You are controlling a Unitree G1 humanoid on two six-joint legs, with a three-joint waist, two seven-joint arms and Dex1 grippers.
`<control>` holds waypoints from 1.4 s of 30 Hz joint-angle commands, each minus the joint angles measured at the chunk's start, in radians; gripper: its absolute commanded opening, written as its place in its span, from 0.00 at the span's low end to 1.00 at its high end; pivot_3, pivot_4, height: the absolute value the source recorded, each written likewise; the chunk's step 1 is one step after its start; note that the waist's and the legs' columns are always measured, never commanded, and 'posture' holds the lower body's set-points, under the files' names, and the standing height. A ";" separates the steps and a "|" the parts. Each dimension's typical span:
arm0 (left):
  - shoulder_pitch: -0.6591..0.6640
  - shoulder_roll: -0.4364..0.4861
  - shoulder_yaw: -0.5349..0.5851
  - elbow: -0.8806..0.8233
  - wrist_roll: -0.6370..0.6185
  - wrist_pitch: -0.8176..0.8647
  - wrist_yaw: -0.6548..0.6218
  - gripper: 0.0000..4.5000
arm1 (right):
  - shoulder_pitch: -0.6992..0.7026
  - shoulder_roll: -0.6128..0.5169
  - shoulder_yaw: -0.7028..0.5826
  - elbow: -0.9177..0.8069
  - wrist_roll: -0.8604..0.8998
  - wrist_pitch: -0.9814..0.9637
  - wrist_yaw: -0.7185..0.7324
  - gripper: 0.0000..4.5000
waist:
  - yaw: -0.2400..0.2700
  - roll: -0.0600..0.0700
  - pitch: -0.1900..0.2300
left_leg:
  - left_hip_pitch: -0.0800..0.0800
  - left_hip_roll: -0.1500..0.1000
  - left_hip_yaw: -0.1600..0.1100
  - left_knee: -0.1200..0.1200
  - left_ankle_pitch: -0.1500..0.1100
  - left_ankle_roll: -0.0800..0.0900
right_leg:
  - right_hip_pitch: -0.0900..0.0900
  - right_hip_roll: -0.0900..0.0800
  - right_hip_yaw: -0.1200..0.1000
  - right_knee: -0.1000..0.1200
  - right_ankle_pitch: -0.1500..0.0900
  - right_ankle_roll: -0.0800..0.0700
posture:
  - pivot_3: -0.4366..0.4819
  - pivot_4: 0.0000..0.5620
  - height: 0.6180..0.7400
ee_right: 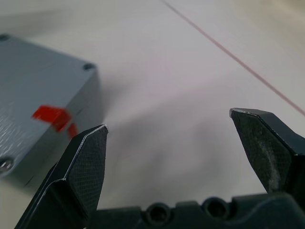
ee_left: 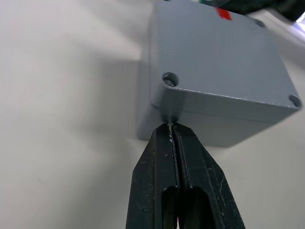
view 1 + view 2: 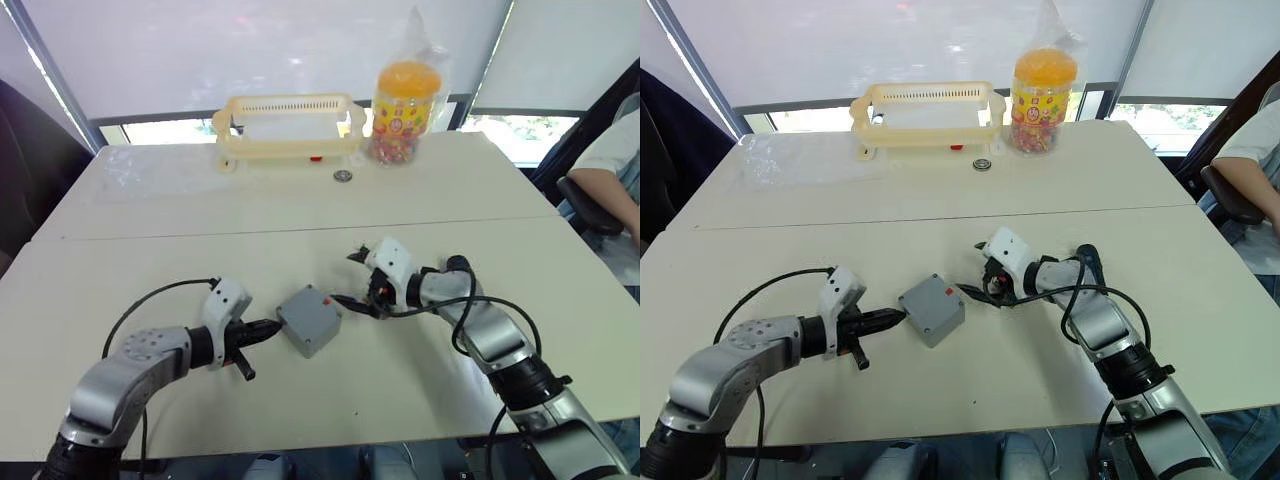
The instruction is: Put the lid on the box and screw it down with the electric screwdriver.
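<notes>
The grey box point(image 3: 309, 321) stands on the table between my two grippers, turned corner-on. The lid point(image 2: 214, 52) lies flat on top of it, with screw holes at its corners and a red mark point(image 1: 50, 114) at one edge. My left gripper point(image 3: 270, 327) is shut, and its tips touch the box's near-left corner just under a screw hole point(image 2: 169, 78). My right gripper point(image 3: 347, 278) is open and holds nothing, a short way to the right of the box. A black rod-like end point(image 3: 1086, 258) pokes out behind my right forearm; it may be the electric screwdriver, mostly hidden.
A cream basket point(image 3: 285, 125) stands at the table's far edge, with a small round object point(image 3: 343, 176) in front of it. To its right is a candy jar point(image 3: 403, 100) in a clear bag. A seated person's arm point(image 3: 615, 170) shows at the right edge.
</notes>
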 commanded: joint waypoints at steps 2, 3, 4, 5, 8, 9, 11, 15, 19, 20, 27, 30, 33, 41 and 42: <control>-0.068 0.009 -0.023 0.066 0.027 -0.065 -0.026 0.00 | 0.039 0.009 -0.008 -0.124 0.007 0.040 0.007 0.99 | 0.000 0.000 0.000 | 0.000 0.000 0.000 0.000 0.000 0.000 | 0.000 0.000 0.000 0.000 0.000 0.000 | 0.48 0.27 1.00; -0.081 0.010 -0.028 0.083 0.032 -0.074 -0.032 0.00 | 0.053 0.007 -0.010 -0.149 0.010 0.054 0.008 0.99 | 0.001 0.000 0.000 | 0.000 0.000 0.000 0.000 0.000 0.000 | 0.000 0.000 0.000 0.000 0.000 0.000 | 0.48 0.27 1.00; -0.092 0.013 -0.032 0.099 0.035 -0.082 -0.041 0.00 | 0.063 0.008 -0.011 -0.170 0.012 0.068 0.008 0.99 | 0.000 0.000 0.000 | 0.000 0.000 0.000 0.000 0.000 0.000 | 0.000 0.000 0.000 0.000 0.000 0.000 | 0.48 0.27 1.00; -0.105 0.015 -0.039 0.116 0.040 -0.091 -0.053 0.00 | 0.077 0.009 -0.014 -0.200 0.016 0.090 0.003 0.99 | 0.000 0.000 0.000 | 0.000 0.000 0.000 0.000 0.000 0.000 | 0.000 0.000 0.000 0.000 0.000 0.000 | 0.48 0.27 1.00; -0.129 0.029 -0.063 0.154 0.050 -0.118 -0.098 0.00 | 0.121 0.011 -0.022 -0.286 0.023 0.154 -0.013 0.99 | -0.001 0.000 0.000 | 0.000 0.000 0.000 0.000 0.000 0.000 | 0.000 0.000 0.000 0.000 0.000 0.000 | 0.48 0.27 1.00; -0.132 0.032 -0.069 0.160 0.053 -0.123 -0.109 0.00 | 0.130 0.013 -0.024 -0.301 0.022 0.168 -0.018 0.99 | -0.002 0.000 0.000 | 0.000 0.000 0.000 0.000 0.000 0.000 | 0.000 0.000 0.000 0.000 0.000 0.000 | 0.48 0.27 1.00; -0.132 0.036 -0.081 0.162 0.051 -0.126 -0.128 0.00 | 0.146 0.019 -0.030 -0.325 0.017 0.193 -0.036 0.99 | -0.001 0.000 0.000 | 0.000 0.000 0.000 0.000 0.000 0.000 | 0.000 0.000 0.000 0.000 0.000 0.000 | 0.48 0.27 1.00; -0.113 0.041 -0.095 0.128 0.037 -0.106 -0.150 0.00 | 0.168 0.025 -0.039 -0.342 0.011 0.216 -0.066 0.99 | 0.000 0.000 0.000 | 0.000 0.000 0.000 0.000 0.000 0.000 | 0.000 0.000 0.000 0.000 0.000 0.000 | 0.48 0.27 1.00; -0.091 0.045 -0.091 0.102 0.027 -0.081 -0.151 0.00 | 0.167 0.024 -0.044 -0.319 0.001 0.202 -0.081 0.99 | 0.000 0.000 0.000 | 0.000 0.000 0.000 0.000 0.000 0.000 | 0.000 0.000 0.000 0.000 0.000 0.000 | 0.48 0.27 1.00; -0.086 0.046 -0.089 0.098 0.026 -0.079 -0.150 0.00 | 0.165 0.024 -0.045 -0.316 0.001 0.201 -0.081 0.99 | 0.000 0.000 0.000 | 0.000 0.000 0.000 0.000 0.000 0.000 | 0.000 0.000 0.000 0.000 0.000 0.000 | 0.48 0.27 1.00; -0.078 0.049 -0.071 0.054 -0.013 -0.026 -0.147 0.00 | 0.145 0.019 -0.049 -0.292 0.003 0.189 -0.069 0.99 | 0.000 0.000 0.000 | 0.000 0.000 0.000 0.000 0.000 0.000 | 0.000 0.000 0.000 0.000 0.000 0.000 | 0.48 0.27 1.00; -0.085 0.065 -0.045 0.059 -0.011 -0.026 -0.142 0.00 | 0.132 -0.001 -0.104 -0.308 0.049 0.220 -0.042 0.99 | 0.000 0.000 0.000 | 0.000 0.000 0.000 0.000 0.000 0.000 | 0.000 0.000 0.000 0.000 0.000 0.000 | 0.48 0.27 1.00; -0.102 0.132 -0.002 0.083 -0.010 -0.031 -0.172 0.00 | 0.086 -0.019 -0.227 -0.320 0.173 0.307 -0.001 0.99 | 0.000 0.000 0.000 | 0.000 0.000 0.000 0.000 0.000 -0.001 | 0.000 0.000 0.000 0.000 0.000 0.000 | 0.48 0.27 1.00; -0.255 0.310 0.042 0.089 -0.086 -0.006 -0.322 0.00 | -0.202 0.025 -0.353 0.068 0.206 0.354 -0.104 0.99 | -0.003 0.000 0.000 | 0.001 0.000 0.000 0.000 0.001 -0.001 | 0.001 0.001 -0.001 0.001 0.001 -0.001 | 0.48 0.27 1.00; -0.282 0.322 0.040 0.091 -0.087 -0.007 -0.329 0.00 | -0.234 0.033 -0.333 0.148 0.180 0.324 -0.110 0.99 | -0.002 0.000 0.000 | 0.001 0.000 0.001 0.000 0.001 -0.001 | 0.001 0.001 -0.001 0.000 0.001 -0.001 | 0.48 0.27 1.00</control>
